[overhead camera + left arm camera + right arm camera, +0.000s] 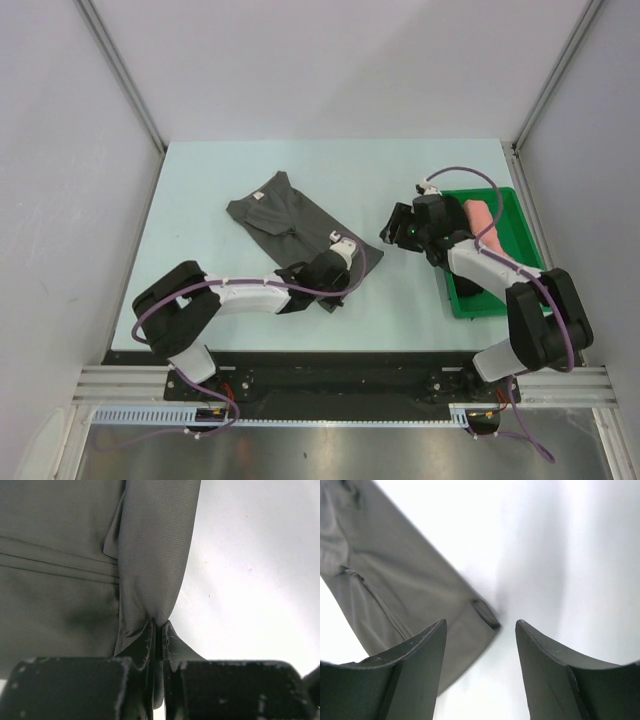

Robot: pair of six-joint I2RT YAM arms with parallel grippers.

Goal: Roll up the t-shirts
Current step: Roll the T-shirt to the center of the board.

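The dark charcoal grey t-shirt (285, 220) lies folded into a long strip on the table, its small white neck label at the far end. My left gripper (322, 285) is shut on the strip's near edge; in the left wrist view (159, 630) a fold of the grey t-shirt (150, 550) is pinched between the jaws. My right gripper (392, 228) is open and empty above bare table, right of the shirt; in the right wrist view (480, 630) the grey t-shirt (400, 590) lies ahead to the left. A salmon pink t-shirt (484, 222) lies in the tray. The black t-shirt lies beside it, partly hidden by my right arm.
A green plastic tray (520, 225) stands at the right edge of the pale table (220, 320), partly under my right arm. White walls with metal posts surround the table on three sides.
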